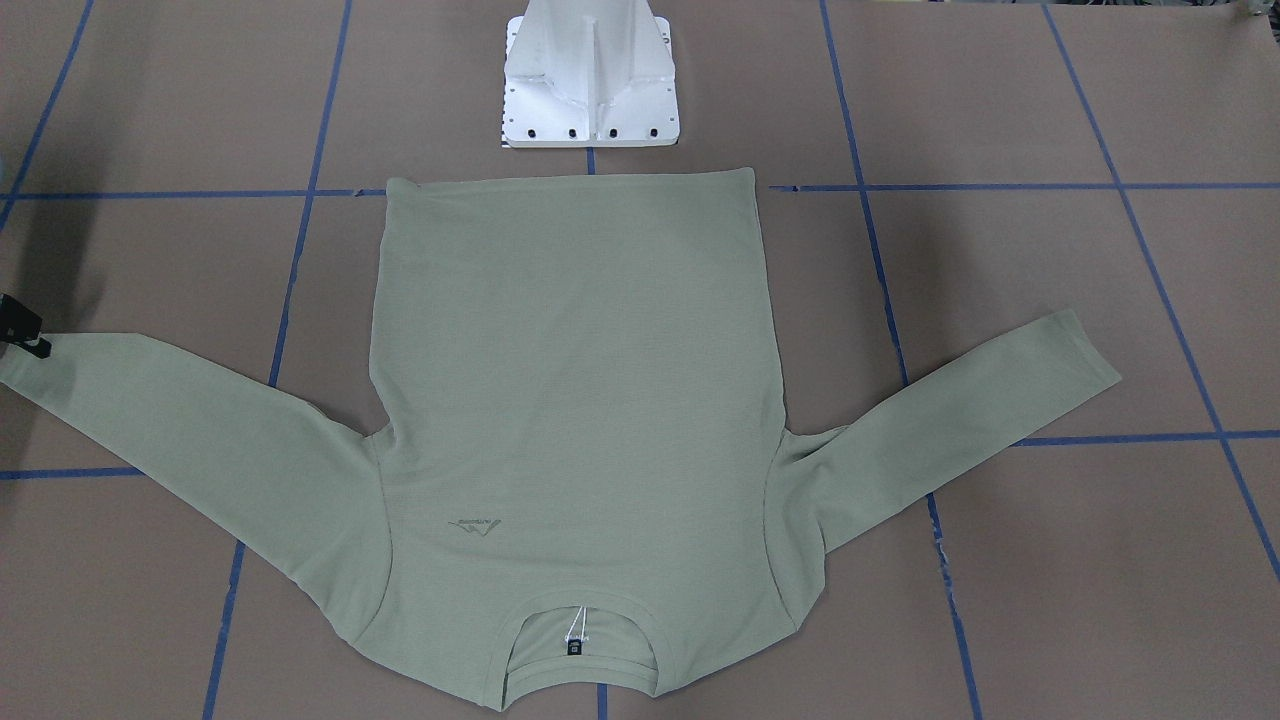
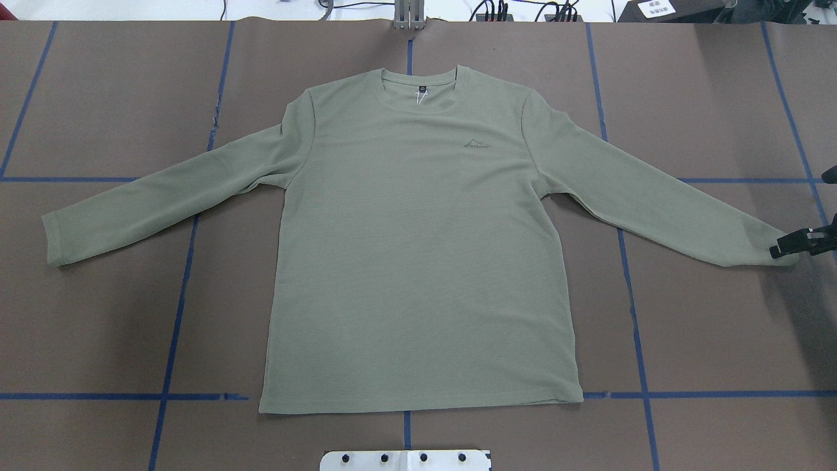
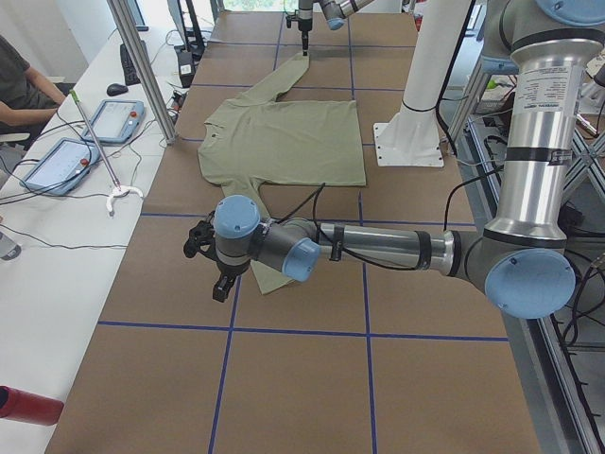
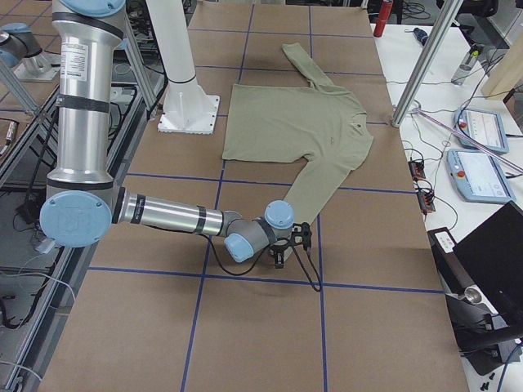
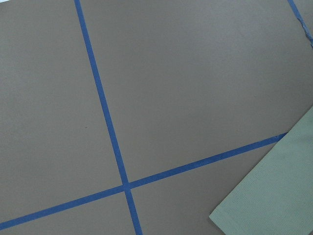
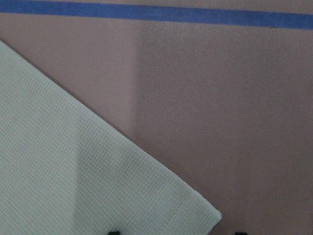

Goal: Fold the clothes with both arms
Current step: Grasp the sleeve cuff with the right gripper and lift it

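One pale sage-green long-sleeved knit shirt (image 2: 418,261) lies flat and face up on the brown paper-covered table (image 2: 98,327), which blue tape lines (image 2: 173,327) mark into squares. Its straight hem (image 2: 418,402) is on the robot's side, near the white metal pedestal (image 1: 590,80). Its round ribbed neck (image 2: 418,106) points away from the robot. Both sleeves are spread out to the sides.

The black two-finger right gripper (image 2: 794,245) is at the very end of the sleeve on the robot's right, over the corner of the right cuff (image 2: 752,245). In the right wrist view its two dark fingertips (image 6: 114,232) just show at the bottom edge. They stand apart, and the cuff's corner lies between them in that view. The jaws are spread and nothing is clamped in them. Whether a finger touches the cloth cannot be told.

The black two-finger left gripper (image 3: 216,274) shows only in the side view from the robot's left, well above the table near the end of the left cuff (image 2: 55,242). Its jaws are spread. The left wrist view shows that cuff's corner lying on the table near a crossing of tape lines.

By count there is one shirt with two sleeves, one small dark neck label (image 2: 422,89) and one faint chest logo (image 2: 480,144). There are two grey-and-silver jointed arms with light-blue joint caps, the left arm (image 3: 397,248) and the right arm (image 4: 163,214). Each reaches out over the table toward its own sleeve end, the right one low and the left one higher up. There are two grippers and one pedestal.
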Controlling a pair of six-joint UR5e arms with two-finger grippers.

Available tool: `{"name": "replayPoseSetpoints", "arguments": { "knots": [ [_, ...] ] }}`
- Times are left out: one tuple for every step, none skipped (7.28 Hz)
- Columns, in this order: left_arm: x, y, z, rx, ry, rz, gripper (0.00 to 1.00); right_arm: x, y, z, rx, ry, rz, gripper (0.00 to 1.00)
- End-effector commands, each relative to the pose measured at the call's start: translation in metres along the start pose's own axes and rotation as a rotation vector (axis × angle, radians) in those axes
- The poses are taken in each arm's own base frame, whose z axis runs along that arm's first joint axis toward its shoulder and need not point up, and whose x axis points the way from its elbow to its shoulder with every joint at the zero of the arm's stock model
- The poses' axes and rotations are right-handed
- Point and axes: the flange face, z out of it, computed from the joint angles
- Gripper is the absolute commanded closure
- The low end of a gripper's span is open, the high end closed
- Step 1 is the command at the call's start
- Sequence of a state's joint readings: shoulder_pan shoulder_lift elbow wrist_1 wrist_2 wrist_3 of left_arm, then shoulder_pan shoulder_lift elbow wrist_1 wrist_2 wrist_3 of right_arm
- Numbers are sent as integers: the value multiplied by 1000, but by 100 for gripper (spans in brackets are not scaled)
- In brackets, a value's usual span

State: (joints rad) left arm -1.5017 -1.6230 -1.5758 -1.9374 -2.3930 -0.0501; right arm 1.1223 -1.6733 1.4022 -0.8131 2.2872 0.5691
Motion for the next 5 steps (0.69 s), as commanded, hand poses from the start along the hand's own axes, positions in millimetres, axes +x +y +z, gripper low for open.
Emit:
{"name": "replayPoseSetpoints", "arguments": {
  "knots": [
    [1, -1, -1, 2, 0, 0, 0, 0, 1, 1, -3, 1, 1, 1],
    [1, -1, -1, 2, 0, 0, 0, 0, 1, 1, -3, 1, 1, 1],
    [1, -1, -1, 2, 0, -2, 0, -1, -1, 0, 0, -1, 0, 2],
    [1, -1, -1, 3, 0, -1, 0, -1, 0, 1, -1, -1, 2, 9],
    [2, -1, -1, 2, 1, 2, 0, -1, 0, 1, -2, 0, 6, 34]
  ]
}}
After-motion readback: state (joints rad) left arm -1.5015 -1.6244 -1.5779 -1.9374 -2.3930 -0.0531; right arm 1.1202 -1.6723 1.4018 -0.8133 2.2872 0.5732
